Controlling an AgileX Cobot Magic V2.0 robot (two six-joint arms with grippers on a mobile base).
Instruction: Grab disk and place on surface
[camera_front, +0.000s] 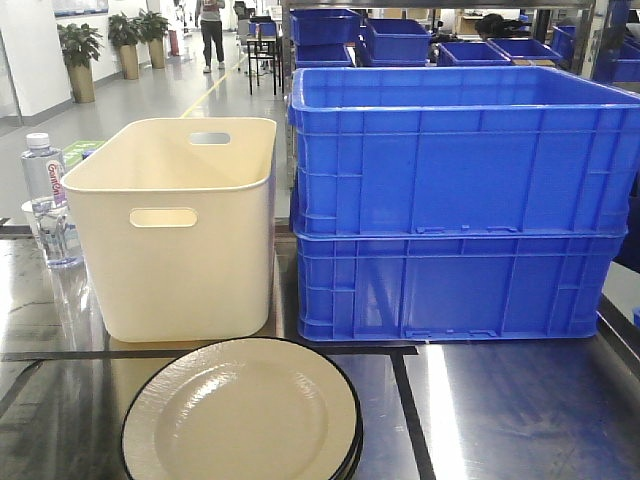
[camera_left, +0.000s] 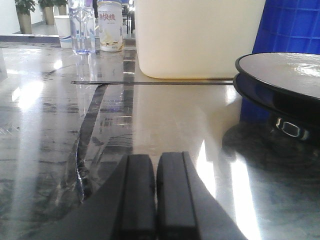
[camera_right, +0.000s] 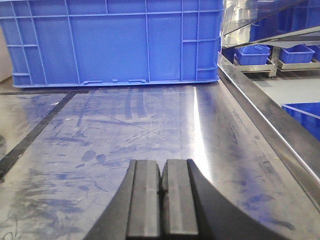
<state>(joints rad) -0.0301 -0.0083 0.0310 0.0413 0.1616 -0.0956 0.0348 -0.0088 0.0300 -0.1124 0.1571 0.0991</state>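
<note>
I see the disk (camera_front: 240, 415) stacked on the surface (camera_front: 500, 410) just before the cream tub (camera_front: 175, 225), both my grippers (camera_left: 156, 192) (camera_right: 161, 192) pressed together, holding nothing.

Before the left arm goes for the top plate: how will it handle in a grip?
Likely rigid: the top plate looks like enamelware with a thin black rim. Its glossy glaze probably makes it slippery in a pinch. It sits stacked on another plate, so a push would likely slide it rather than tip it.

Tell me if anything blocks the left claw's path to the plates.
Nothing visible does. The left claw, shut, sits low over the surface; only bare tabletop lies between it and the stacked plates ahead to its right. The cream bin stands farther back.
</note>
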